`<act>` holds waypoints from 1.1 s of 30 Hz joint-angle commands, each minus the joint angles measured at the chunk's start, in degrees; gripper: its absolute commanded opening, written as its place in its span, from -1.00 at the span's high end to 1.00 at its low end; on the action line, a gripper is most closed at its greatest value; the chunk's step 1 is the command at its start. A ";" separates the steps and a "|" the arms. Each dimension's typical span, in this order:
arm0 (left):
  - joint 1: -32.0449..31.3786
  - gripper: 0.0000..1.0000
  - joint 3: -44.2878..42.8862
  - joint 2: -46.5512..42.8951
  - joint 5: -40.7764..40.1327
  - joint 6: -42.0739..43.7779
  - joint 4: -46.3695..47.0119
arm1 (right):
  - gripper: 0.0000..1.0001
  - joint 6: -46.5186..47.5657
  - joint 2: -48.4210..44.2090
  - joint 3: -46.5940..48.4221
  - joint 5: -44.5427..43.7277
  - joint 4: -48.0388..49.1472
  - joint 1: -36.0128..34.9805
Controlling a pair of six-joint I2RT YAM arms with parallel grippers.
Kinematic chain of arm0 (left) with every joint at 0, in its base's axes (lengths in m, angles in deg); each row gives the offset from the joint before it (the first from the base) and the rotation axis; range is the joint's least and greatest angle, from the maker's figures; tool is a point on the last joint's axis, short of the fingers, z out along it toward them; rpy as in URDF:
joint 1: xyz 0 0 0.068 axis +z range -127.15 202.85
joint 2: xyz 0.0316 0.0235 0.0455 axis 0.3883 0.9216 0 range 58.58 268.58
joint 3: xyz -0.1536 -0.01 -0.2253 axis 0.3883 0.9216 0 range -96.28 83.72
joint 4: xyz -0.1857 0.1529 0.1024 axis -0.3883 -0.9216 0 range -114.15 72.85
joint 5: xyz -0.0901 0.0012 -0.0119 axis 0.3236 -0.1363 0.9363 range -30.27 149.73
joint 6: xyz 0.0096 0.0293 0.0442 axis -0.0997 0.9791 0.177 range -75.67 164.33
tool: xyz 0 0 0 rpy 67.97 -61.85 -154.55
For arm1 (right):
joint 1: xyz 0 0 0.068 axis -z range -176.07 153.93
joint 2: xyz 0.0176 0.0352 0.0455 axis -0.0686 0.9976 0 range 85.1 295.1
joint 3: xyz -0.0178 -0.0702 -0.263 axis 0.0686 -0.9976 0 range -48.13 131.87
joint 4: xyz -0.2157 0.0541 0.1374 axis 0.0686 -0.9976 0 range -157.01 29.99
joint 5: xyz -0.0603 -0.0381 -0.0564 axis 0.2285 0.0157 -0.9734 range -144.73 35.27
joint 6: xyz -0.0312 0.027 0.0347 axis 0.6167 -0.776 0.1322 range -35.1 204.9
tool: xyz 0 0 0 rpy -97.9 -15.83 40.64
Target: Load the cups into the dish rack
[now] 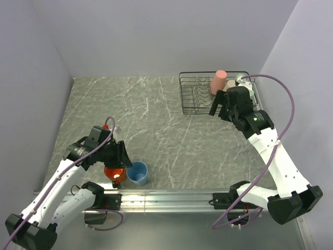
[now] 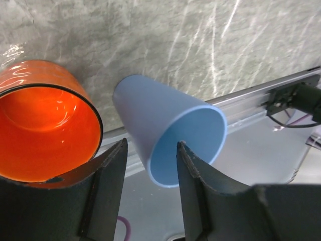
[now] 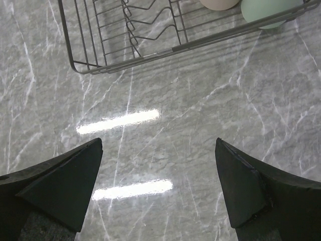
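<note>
Left wrist: left hand (image 2: 151, 145) half open, straddling wall of blue cup (image 2: 165, 115), ready to pinch. Right hand (image 3: 159, 143) wide, empty; rack (image 3: 173, 49) at frame top.

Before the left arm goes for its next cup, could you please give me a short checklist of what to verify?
1. Left hand open: ok.
2. Left hand lined up on the light blue cup: ok, its rim shows between the fingers.
3. Orange mug clear of those fingers: cannot tell; it sits right beside one.
4. Right hand open and empty: ok.
5. Free room in the dish rack: ok, the wavy-wire end is bare.
</note>
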 commanded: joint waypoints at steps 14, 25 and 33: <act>-6.11 0.66 2.13 6.20 -1.09 -0.39 8.67 | -0.99 0.00 -1.49 -1.18 -2.25 0.69 1.35; -7.34 0.99 -11.83 12.26 -1.37 -2.32 13.66 | -0.99 1.76 -1.66 5.39 10.61 2.88 4.51; -1.37 0.99 -21.78 22.46 14.53 -15.81 42.86 | -0.99 -9.90 1.76 12.54 42.37 16.11 7.77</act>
